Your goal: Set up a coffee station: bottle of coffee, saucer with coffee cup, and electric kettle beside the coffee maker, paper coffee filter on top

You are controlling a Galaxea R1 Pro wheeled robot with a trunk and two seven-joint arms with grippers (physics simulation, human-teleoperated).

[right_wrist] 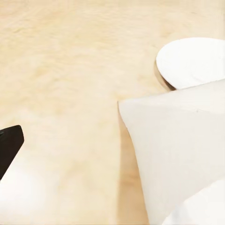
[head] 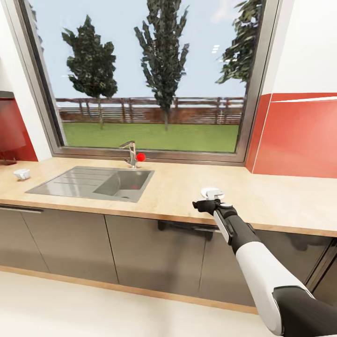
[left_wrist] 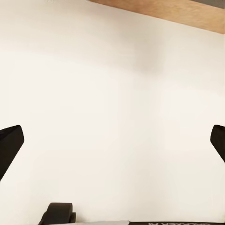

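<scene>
On kitchen countertop [head: 196,187], right gripper [head: 209,200] over saucer [head: 212,192]

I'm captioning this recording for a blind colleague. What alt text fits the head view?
The robot's right arm reaches over the kitchen countertop, its right gripper at a white saucer near the front edge. To the left lie an inset steel sink and a small white coffee cup, beneath a wide window showing trees.

coffee cup [head: 21,174] — perhaps — left of sink [head: 93,182]
</scene>
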